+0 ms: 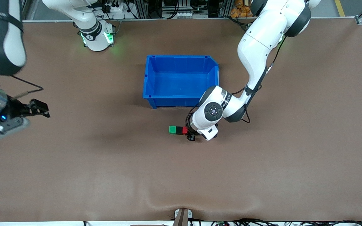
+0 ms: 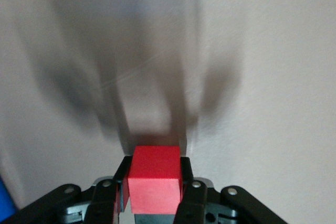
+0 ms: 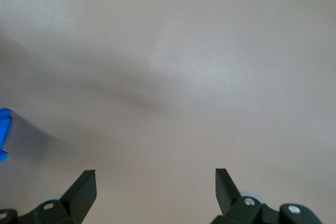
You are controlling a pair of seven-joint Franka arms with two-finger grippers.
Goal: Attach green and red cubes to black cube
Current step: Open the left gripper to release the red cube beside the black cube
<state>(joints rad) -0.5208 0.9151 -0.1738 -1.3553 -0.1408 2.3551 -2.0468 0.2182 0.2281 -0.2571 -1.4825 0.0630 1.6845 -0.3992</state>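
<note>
- The left gripper is down at the table near its middle, just nearer the front camera than the blue bin, and its jaws are clenched on the red cube.
- In the left wrist view the red cube sits squarely between the two black fingers, which press on its two side faces.
- The red cube is one end of a short row: the black cube touches it in the middle, and the green cube touches the black one at the end toward the right arm's end of the table.
- The row lies close to the bin's wall that faces the front camera, well away from every table edge. Whether it rests on the table or is lifted slightly cannot be told.
- The blue bin stands open at the table's centre, toward the edge where the robots' bases are.
- The right gripper is moving above the table by the edge at the right arm's end, its jaws released and spread wide with nothing between them.
- The right wrist view shows the spread fingertips over bare brown table, with a sliver of the blue bin at the frame's edge.
</note>
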